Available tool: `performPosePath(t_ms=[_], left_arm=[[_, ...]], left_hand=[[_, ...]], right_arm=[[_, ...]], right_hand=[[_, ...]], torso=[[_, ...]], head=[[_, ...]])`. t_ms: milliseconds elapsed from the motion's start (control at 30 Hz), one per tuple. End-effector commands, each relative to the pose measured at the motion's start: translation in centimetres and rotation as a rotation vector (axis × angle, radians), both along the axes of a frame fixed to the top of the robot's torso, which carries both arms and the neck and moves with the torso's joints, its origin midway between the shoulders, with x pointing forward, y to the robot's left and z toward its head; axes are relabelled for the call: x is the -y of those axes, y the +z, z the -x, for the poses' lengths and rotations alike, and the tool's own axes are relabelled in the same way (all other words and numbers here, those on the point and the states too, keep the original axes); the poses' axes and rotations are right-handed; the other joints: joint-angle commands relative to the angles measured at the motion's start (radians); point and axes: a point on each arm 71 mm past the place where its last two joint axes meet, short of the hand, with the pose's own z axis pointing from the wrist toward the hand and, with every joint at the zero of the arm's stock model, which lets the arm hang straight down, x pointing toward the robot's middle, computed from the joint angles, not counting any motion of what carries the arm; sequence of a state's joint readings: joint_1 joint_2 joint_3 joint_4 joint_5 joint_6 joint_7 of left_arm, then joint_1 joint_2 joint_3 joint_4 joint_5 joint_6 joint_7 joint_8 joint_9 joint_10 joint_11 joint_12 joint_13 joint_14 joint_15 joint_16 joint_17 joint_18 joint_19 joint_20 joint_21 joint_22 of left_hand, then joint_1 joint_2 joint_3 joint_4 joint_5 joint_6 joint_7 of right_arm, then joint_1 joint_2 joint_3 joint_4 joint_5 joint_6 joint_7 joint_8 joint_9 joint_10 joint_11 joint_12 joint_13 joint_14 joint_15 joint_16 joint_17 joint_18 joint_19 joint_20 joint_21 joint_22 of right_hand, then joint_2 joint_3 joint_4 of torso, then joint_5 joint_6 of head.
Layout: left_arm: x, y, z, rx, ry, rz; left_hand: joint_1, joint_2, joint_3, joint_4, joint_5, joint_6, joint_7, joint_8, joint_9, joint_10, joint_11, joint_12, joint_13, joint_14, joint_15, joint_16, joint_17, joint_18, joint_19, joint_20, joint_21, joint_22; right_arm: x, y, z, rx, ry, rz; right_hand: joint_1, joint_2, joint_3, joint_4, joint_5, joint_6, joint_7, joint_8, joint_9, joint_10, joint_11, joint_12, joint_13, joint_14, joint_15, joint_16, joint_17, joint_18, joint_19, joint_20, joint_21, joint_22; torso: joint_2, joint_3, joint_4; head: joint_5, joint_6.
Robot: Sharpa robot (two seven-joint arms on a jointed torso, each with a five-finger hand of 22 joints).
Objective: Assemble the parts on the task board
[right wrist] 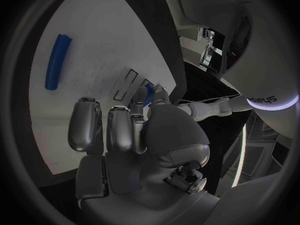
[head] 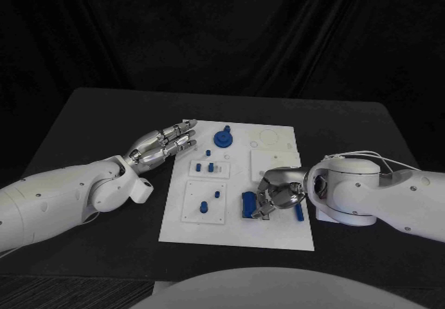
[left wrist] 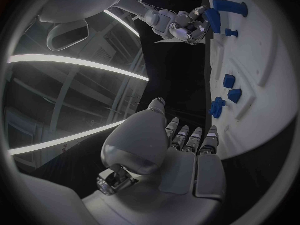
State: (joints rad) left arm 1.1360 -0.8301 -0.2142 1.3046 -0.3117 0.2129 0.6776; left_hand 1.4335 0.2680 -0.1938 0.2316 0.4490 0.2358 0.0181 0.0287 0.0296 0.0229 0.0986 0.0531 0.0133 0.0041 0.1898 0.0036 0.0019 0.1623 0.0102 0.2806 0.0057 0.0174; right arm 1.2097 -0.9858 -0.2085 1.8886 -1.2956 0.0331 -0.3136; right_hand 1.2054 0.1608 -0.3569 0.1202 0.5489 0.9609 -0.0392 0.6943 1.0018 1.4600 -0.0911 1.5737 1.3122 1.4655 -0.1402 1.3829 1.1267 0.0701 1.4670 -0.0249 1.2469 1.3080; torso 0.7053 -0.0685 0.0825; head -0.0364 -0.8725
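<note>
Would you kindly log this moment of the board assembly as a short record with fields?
surface: black table
task board: white plate, mid-table
left hand: fingers apart, holding nothing, at the board's far left edge
right hand: fingers curled at a blue block; grasp unclear
loose part: blue bar flat on the board

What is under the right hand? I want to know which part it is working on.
Under the right hand, a blue part lies on the task board, partly covered by the fingers. Whether they grip it is unclear. A blue rod lies beside it.
</note>
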Motion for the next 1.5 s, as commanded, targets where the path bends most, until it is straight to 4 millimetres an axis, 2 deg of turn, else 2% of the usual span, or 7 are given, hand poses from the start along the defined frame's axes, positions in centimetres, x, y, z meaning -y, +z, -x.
performPosePath(t_ms=[33,233,433,667,900,1300,1500], left_arm=[[0.1,0.8,0.2,0.073,-0.012,0.095],[0.0,0.8,0.2,0.072,-0.012,0.095],[0.0,0.7,0.2,0.069,-0.013,0.094],[0.0,0.6,0.3,0.065,-0.015,0.094],[0.0,0.6,0.3,0.064,-0.015,0.094],[-0.2,0.7,0.3,0.073,-0.007,0.097],[-0.5,0.7,0.4,0.075,0.001,0.094]], left_hand=[[0.006,0.004,0.001,-0.004,0.006,-0.004,0.005,0.001,0.001,0.0,0.008,0.006,0.002,0.002,0.003,0.0,0.001,0.005,-0.001,0.005,0.002,0.001],[0.006,0.004,0.003,-0.007,0.007,-0.004,0.004,0.001,0.001,0.001,0.012,0.007,0.002,0.004,0.005,0.001,0.002,0.004,-0.001,0.005,0.003,0.002],[0.006,0.005,0.005,-0.009,0.007,-0.003,0.004,0.001,0.001,0.002,0.016,0.008,0.002,0.006,0.006,0.002,0.002,0.004,0.0,0.006,0.003,0.002],[0.005,0.006,0.008,-0.012,0.008,0.004,0.013,0.002,0.002,0.003,0.016,0.009,0.003,0.007,0.007,0.003,0.003,0.002,0.0,0.006,0.003,0.003],[0.005,0.006,0.009,-0.014,0.008,0.006,0.017,0.003,0.002,0.004,0.016,0.011,0.003,0.009,0.007,0.004,0.004,0.002,0.0,0.006,0.003,0.003],[0.005,0.006,0.014,-0.02,0.011,0.013,0.02,0.004,0.003,0.007,0.017,0.016,0.004,0.012,0.006,0.005,0.005,0.003,0.007,0.005,0.009,0.013],[0.005,0.005,0.015,-0.022,0.012,0.015,0.021,0.004,0.003,0.009,0.017,0.018,0.005,0.013,0.006,0.006,0.005,0.003,0.009,0.005,0.01,0.015]], right_arm=[[0.2,-0.3,-0.1,0.001,-0.008,0.031],[0.1,-0.5,0.0,-0.017,-0.004,0.04],[0.1,-0.9,0.2,-0.039,0.002,0.06],[0.1,-1.3,0.3,-0.057,0.003,0.078],[0.2,-1.5,0.4,-0.061,-0.001,0.081],[1.7,-0.8,0.8,-0.038,-0.054,0.024],[3.7,1.7,0.0,0.0,-0.145,-0.013]], right_hand=[[0.031,0.013,0.007,0.004,0.063,-0.005,0.0,-0.01,0.002,0.111,-0.011,-0.003,0.259,0.037,-0.01,-0.004,-0.002,-0.001,0.001,-0.009,-0.006,0.171],[0.074,-0.021,0.062,0.029,0.312,-0.01,-0.001,-0.041,0.008,0.111,-0.013,-0.003,0.259,0.036,-0.012,-0.008,-0.008,0.0,0.0,-0.011,-0.01,0.17],[0.11,-0.063,0.14,0.037,0.358,-0.014,0.001,-0.054,0.015,0.111,-0.012,-0.003,0.259,0.034,-0.012,-0.012,-0.014,0.001,-0.002,-0.012,-0.017,0.168],[0.102,-0.103,0.216,0.081,-0.193,0.02,0.003,-0.057,0.037,0.111,-0.009,-0.003,0.259,0.034,-0.009,-0.017,-0.018,0.0,-0.003,-0.006,-0.022,0.167],[0.03,-0.128,0.199,0.108,-0.491,0.035,0.013,-0.046,0.063,0.111,-0.001,-0.003,0.259,0.035,-0.002,-0.017,-0.018,0.001,-0.001,-0.002,-0.022,0.168],[-0.043,-0.173,0.162,0.153,-0.5,0.029,0.014,-0.071,0.053,0.111,0.0,-0.003,0.259,0.034,-0.002,-0.018,-0.019,0.001,-0.002,-0.003,-0.024,0.167],[-0.087,-0.101,0.125,0.16,-0.418,0.063,0.061,-0.362,-0.252,0.111,0.039,-0.003,0.259,0.035,0.028,-0.022,-0.027,0.003,-0.003,0.025,-0.036,0.165]], torso=[[0.0,-0.0006,0.0006],[0.0,-0.0002,0.0004],[0.0,-0.0002,-0.0002],[0.0,0.0,-0.0004],[0.0,-0.0002,0.0001],[-0.001,-0.0001,-0.0004],[-0.001,-0.0001,-0.0001]], head=[[0.001,0.0],[0.005,0.0],[0.005,0.0],[0.004,0.0],[0.005,0.0],[0.011,0.0],[0.012,0.0]])
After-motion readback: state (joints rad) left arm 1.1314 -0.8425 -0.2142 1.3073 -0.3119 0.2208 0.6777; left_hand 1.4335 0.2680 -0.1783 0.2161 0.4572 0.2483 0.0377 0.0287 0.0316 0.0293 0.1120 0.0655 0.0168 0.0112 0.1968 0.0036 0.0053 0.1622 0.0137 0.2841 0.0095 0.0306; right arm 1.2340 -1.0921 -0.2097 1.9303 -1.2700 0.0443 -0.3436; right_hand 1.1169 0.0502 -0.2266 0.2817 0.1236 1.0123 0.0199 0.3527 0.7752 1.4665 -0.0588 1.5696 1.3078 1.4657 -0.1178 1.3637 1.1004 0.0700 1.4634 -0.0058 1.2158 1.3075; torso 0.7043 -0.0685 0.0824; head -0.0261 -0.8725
